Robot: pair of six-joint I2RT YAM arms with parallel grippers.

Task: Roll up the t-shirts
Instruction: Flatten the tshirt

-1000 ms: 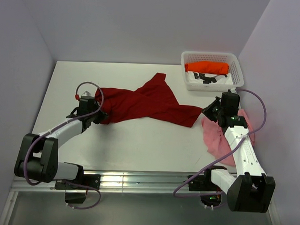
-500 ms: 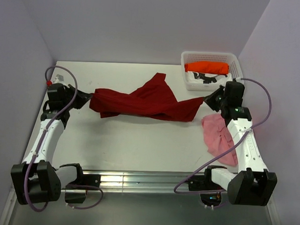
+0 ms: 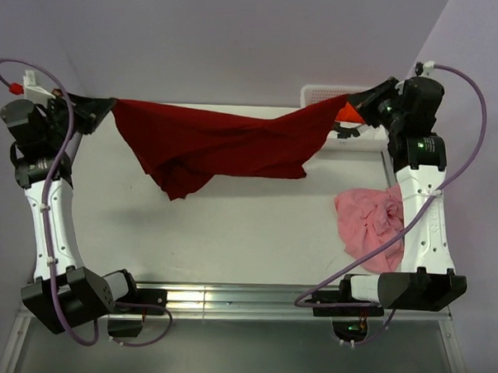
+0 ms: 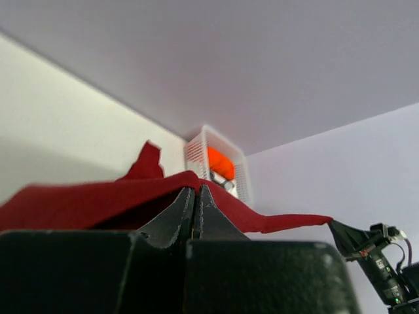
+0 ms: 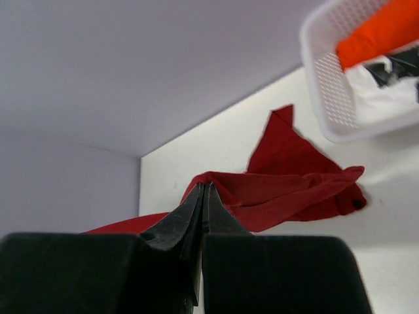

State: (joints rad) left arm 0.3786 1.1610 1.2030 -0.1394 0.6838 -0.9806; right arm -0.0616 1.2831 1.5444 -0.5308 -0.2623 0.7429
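Observation:
The dark red t-shirt [image 3: 210,139] hangs stretched in the air between both arms, sagging in the middle above the table. My left gripper [image 3: 110,106] is shut on its left corner, high at the far left; in the left wrist view the red t-shirt [image 4: 85,199] drapes over the closed gripper [image 4: 194,190]. My right gripper [image 3: 352,104] is shut on the other end, raised in front of the basket; the red t-shirt [image 5: 294,190] trails from the shut gripper [image 5: 203,186]. A pale pink t-shirt [image 3: 367,221] lies crumpled on the table at the right. A rolled bright orange t-shirt [image 5: 380,29] lies in the basket.
A white lattice basket [image 3: 317,94] stands at the far right corner, partly hidden behind the right gripper and the red t-shirt; it also holds dark and white items [image 5: 393,72]. Purple walls enclose the white table [image 3: 231,227] on three sides. A metal rail [image 3: 227,301] runs along the near edge.
Both arms have risen and spread apart, lifting the dark red t-shirt off the table and pulling it taut. The pink t-shirt has stayed in place.

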